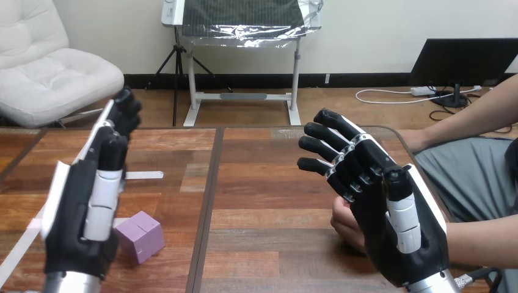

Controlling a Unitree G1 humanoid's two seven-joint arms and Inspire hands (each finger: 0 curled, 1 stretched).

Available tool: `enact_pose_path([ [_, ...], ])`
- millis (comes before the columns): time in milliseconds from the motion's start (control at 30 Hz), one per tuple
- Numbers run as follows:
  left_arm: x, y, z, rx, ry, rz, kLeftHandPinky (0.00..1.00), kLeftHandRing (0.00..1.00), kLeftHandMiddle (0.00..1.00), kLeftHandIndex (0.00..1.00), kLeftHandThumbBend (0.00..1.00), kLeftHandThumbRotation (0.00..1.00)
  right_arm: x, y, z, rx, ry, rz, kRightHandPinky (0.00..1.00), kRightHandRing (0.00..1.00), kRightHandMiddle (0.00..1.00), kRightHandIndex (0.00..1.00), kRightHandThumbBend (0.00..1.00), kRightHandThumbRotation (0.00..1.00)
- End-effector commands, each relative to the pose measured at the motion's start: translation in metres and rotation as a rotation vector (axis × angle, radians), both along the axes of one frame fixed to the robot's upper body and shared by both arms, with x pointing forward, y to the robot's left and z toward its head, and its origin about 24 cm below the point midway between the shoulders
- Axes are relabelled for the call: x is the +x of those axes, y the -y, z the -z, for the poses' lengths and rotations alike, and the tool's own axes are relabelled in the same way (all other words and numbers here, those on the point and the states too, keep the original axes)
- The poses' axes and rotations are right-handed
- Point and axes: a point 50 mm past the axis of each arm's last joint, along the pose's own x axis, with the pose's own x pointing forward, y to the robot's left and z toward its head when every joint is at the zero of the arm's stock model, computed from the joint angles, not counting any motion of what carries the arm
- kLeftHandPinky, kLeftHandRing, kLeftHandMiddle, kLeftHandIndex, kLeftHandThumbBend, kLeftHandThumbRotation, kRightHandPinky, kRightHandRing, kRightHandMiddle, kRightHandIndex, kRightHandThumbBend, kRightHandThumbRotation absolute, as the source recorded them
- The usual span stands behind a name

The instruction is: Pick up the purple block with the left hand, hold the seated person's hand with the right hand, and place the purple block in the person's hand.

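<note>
Sitting on table [262, 183] just beside left hand [78, 215] — purple block [142, 237]. Left hand, right hand [375, 210] both spread, holding nothing — person's hand [346, 224] tucked behind right.

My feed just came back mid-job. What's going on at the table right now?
Both robot hands are raised over the wooden table with spread fingers, holding nothing. The left hand is beside the purple block, which lies untouched on the table. The right hand is in front of the person's hand near the table's right side, partly hiding it; I cannot tell whether they touch. The block is not yet picked up.
</note>
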Motion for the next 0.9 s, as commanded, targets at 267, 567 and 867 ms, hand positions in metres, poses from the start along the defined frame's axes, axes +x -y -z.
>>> enact_pose_path([
  [267, 0.020, -0.018, -0.013, 0.144, 0.072, -0.038, 1.00, 0.96, 0.96, 0.95, 0.66, 0.94, 0.010, -0.005, -0.014, 0.009, 0.086, -0.015, 0.79, 0.85, 0.85, 0.85, 0.89, 0.81],
  [567, 0.027, -0.027, -0.012, 0.249, 0.052, -0.057, 1.00, 0.96, 0.96, 0.96, 0.53, 0.93, 0.010, -0.006, -0.014, 0.012, 0.086, -0.017, 0.80, 0.85, 0.84, 0.85, 0.89, 0.81],
  [867, 0.035, -0.032, -0.008, 0.354, 0.027, -0.086, 0.96, 0.92, 0.94, 0.93, 0.56, 0.90, 0.011, -0.006, -0.014, 0.018, 0.091, -0.021, 0.80, 0.85, 0.84, 0.85, 0.89, 0.81],
])
